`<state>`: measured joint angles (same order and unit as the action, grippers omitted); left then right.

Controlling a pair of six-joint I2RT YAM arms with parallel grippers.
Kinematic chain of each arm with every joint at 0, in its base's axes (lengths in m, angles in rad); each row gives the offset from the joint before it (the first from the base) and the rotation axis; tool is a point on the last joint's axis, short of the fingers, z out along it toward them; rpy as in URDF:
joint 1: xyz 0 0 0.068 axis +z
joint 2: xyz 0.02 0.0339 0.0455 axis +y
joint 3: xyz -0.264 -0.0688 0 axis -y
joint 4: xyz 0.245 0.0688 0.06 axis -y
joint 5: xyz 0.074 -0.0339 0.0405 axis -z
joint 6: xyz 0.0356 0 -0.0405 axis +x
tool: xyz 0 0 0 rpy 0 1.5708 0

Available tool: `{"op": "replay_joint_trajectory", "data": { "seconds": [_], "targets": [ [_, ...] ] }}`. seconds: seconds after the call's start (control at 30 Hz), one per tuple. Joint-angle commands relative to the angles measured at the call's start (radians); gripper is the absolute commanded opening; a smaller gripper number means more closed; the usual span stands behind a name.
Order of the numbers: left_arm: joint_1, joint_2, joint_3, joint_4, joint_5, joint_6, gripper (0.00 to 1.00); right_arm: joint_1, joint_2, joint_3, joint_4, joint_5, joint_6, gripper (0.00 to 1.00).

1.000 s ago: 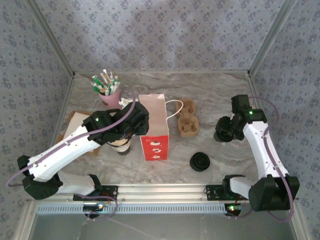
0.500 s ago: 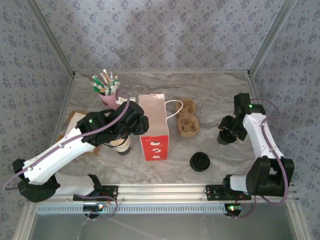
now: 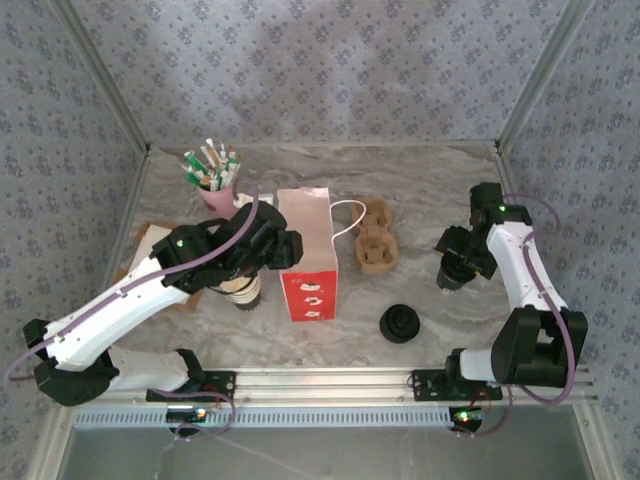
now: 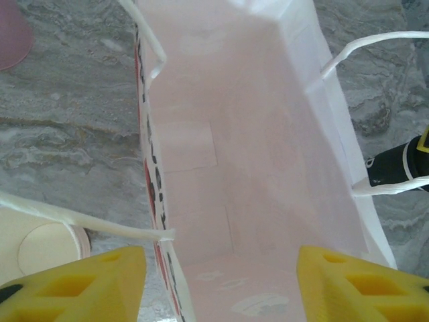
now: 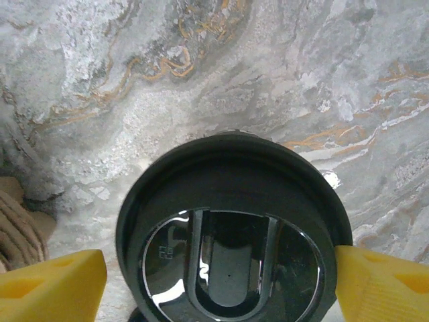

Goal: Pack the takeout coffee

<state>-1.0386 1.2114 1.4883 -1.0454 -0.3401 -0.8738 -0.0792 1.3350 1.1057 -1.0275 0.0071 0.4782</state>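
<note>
Largest in the scene, a tall red-and-white paper bag [image 3: 310, 262] stands open on the grey marbled table [image 3: 440, 180], directly beneath the left gripper [image 4: 218, 282]. That gripper's yellow pads are spread wide and hold nothing. One pad hangs outside the bag's wall and the other over its pale interior, and a white cord handle [image 4: 80, 218] runs just beside the outer pad.

Well apart from that tool, the right gripper [image 5: 216, 282] is poised straight above the takeout coffee [image 5: 231, 235], a small paper cup under a round black plastic lid. The cup stands upright on the table between that gripper's two pads. The pads lie close to the lid's rim on either side, but whether they press it or merely flank it cannot be told.

The likely trouble lies in the lift. A hold taken at the lid instead of the cup wall could pop the lid off or let the cup drop, and one pad touching first could tip so light a cup. At the bag, the unbraced paper could topple or fold shut under a descending cup. The outer pad could also snag the cord and drag the bag.

The lid is glossy and seated level. It has a raised outer rim and a mirror-like centre crossed by a U-shaped ridge, and from above it hides the cup's body.
</note>
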Motion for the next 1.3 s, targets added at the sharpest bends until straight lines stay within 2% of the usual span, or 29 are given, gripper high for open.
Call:
{"op": "replay_joint_trajectory", "data": {
  "seconds": [0.0,0.07,0.33,0.43,0.57,0.77,0.97,1.17,1.27],
  "targets": [
    [0.005,-0.027,0.002,0.041,0.027,0.029,0.65,-0.007,-0.03,0.04,-0.035,-0.018,-0.009,0.92],
    [0.003,-0.032,0.003,0.055,0.034,0.038,0.68,-0.007,-0.048,0.049,-0.039,-0.023,-0.01,1.0],
    [0.003,-0.064,0.018,0.089,0.023,0.095,0.79,0.004,-0.119,0.114,-0.056,-0.048,-0.06,1.0],
    [0.003,-0.092,0.02,0.099,-0.005,0.138,0.83,0.078,-0.155,0.137,-0.054,-0.041,-0.084,1.0],
    [0.006,-0.151,0.014,0.072,-0.107,0.202,0.99,0.228,-0.151,0.18,-0.048,-0.006,-0.112,0.97],
    [0.063,-0.232,-0.037,0.077,-0.101,0.253,0.99,0.397,-0.038,0.227,-0.007,0.005,-0.132,0.85],
    [0.178,-0.24,-0.112,0.104,0.007,0.305,1.0,0.455,0.136,0.303,0.023,-0.007,-0.15,0.75],
    [0.389,-0.228,-0.165,0.192,0.279,0.373,0.99,0.469,0.29,0.381,0.028,-0.019,-0.172,0.71],
    [0.438,-0.192,-0.145,0.2,0.357,0.401,0.99,0.475,0.358,0.424,0.014,-0.007,-0.176,0.69]
  ]
}}
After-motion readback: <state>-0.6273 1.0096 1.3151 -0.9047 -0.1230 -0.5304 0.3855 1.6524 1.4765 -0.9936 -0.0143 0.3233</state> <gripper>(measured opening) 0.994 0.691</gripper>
